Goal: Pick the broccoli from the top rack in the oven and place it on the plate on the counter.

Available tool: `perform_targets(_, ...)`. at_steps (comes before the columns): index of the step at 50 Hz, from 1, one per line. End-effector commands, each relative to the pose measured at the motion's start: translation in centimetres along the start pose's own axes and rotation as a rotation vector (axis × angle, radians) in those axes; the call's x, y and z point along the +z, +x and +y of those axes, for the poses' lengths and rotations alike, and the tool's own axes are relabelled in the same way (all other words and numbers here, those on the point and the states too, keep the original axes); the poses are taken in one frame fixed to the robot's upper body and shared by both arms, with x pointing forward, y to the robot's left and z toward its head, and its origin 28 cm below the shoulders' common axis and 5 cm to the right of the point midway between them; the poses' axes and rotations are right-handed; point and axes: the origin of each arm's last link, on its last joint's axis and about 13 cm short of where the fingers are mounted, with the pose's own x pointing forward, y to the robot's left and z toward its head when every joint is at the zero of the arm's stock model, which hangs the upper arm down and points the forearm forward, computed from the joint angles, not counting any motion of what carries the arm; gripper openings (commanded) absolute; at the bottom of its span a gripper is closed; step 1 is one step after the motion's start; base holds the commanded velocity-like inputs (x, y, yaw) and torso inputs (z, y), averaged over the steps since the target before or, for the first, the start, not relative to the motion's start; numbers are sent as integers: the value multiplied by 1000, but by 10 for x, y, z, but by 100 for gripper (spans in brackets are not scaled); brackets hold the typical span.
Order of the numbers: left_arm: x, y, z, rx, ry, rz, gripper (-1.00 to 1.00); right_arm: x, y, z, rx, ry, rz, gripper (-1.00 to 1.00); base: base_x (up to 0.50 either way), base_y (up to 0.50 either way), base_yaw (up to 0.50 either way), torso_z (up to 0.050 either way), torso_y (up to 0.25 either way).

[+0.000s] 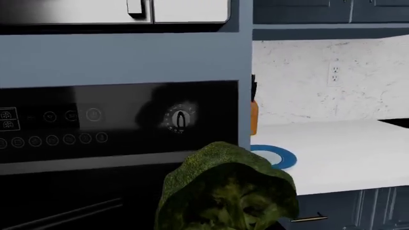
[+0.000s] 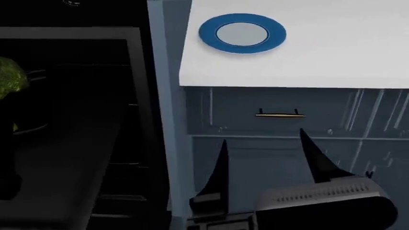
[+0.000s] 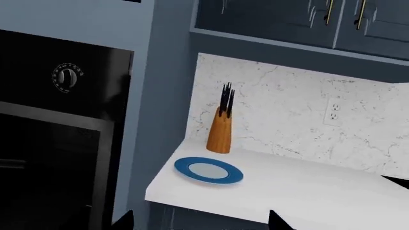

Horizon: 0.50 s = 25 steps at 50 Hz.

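Note:
The broccoli (image 1: 223, 191) fills the near part of the left wrist view, right at my left gripper's jaws, which it hides. It is held up in front of the oven (image 1: 115, 120), below the round dial (image 1: 179, 118). In the head view the broccoli (image 2: 9, 81) shows at the far left over the dark oven cavity (image 2: 76, 120). Paired grey rack bars (image 1: 70, 214) cross the cavity. The blue-rimmed plate (image 2: 208, 33) lies empty on the white counter (image 2: 332, 52), to the right of the oven. My right gripper (image 2: 268, 163) is open and empty, low in front of the cabinets.
A wooden knife block (image 3: 221, 132) stands against the backsplash behind the plate (image 3: 185, 167). A wall outlet (image 3: 332, 114) is further right. A brass drawer handle (image 2: 279, 114) is under the counter's front edge. The blue-grey panel (image 2: 169, 120) separates oven and cabinets.

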Motion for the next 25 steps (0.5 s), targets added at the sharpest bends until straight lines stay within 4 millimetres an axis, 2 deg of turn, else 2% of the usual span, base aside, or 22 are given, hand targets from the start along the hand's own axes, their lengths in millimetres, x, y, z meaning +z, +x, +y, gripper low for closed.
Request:
perform_targets(1,3,0,-2,-4,-13,-5,-100,4,1,-1,-5,9,-6,100,-266,-500,0,0,0)
perform_targets(4,5,1,-2,-4,-13,-7,-100,4,1,1,14,5,-10,100,-193,-500,0,0,0)
perform_targets(25,12,1,-8,-26,-17,-27,-100,15,4,6,62,-18,-42,100,7,-500,0,0,0)
